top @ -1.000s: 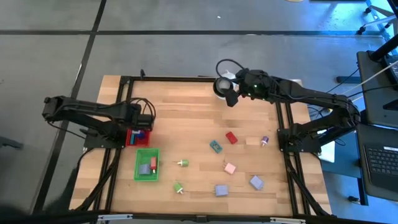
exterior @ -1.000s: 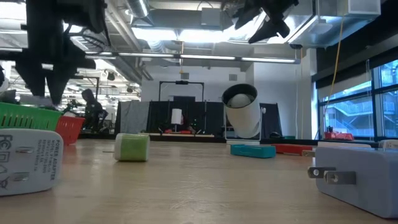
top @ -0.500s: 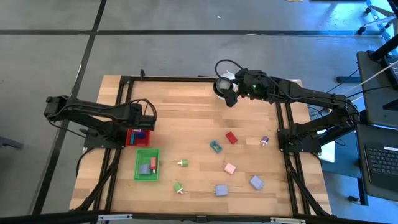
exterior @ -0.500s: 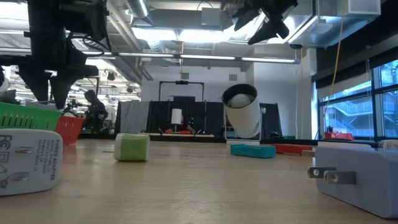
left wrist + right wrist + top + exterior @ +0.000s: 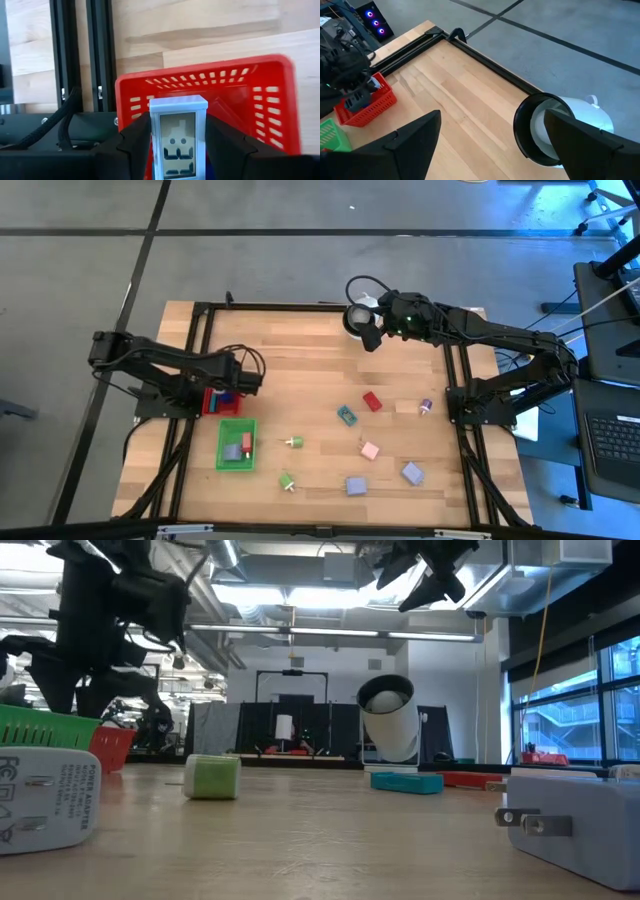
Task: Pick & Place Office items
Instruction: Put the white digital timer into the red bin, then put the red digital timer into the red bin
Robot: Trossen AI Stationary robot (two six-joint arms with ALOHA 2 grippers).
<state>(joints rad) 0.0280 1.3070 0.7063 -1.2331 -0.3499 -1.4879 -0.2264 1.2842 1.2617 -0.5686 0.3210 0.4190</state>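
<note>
My left gripper (image 5: pixel 247 379) hangs over the right end of the red mesh tray (image 5: pixel 211 406), shut on a pale blue block (image 5: pixel 178 132) that stands upright between its fingers. Blue pieces lie in that tray. My right gripper (image 5: pixel 371 336) waits open, high above the table's far edge beside the white round object (image 5: pixel 355 318). Loose on the wood lie a red block (image 5: pixel 372 401), a teal block (image 5: pixel 347 415), a pink block (image 5: pixel 370 450), two lavender blocks (image 5: pixel 355 485), two green pins (image 5: pixel 292 442) and a purple-tipped pin (image 5: pixel 425 406). My left gripper pinches the pale blue block by its two long sides (image 5: pixel 155 140), one finger (image 5: pixel 137 135) on each. Its top end (image 5: pixel 178 103) stands out past the fingertips, over the red tray's inside (image 5: pixel 230 100). Whether its lower end rests on anything is hidden.
A green mesh tray (image 5: pixel 221 446) with a grey and a red piece sits just nearer than the red one. Black frame rails (image 5: pixel 195 360) run along the table's left and right sides. White plug adapters (image 5: pixel 45 795) and a green block (image 5: pixel 212 777) stand near the low camera.
My left gripper has shifted a little toward the table's right over the red tray and tipped, its arm following. The right arm has kept still.
</note>
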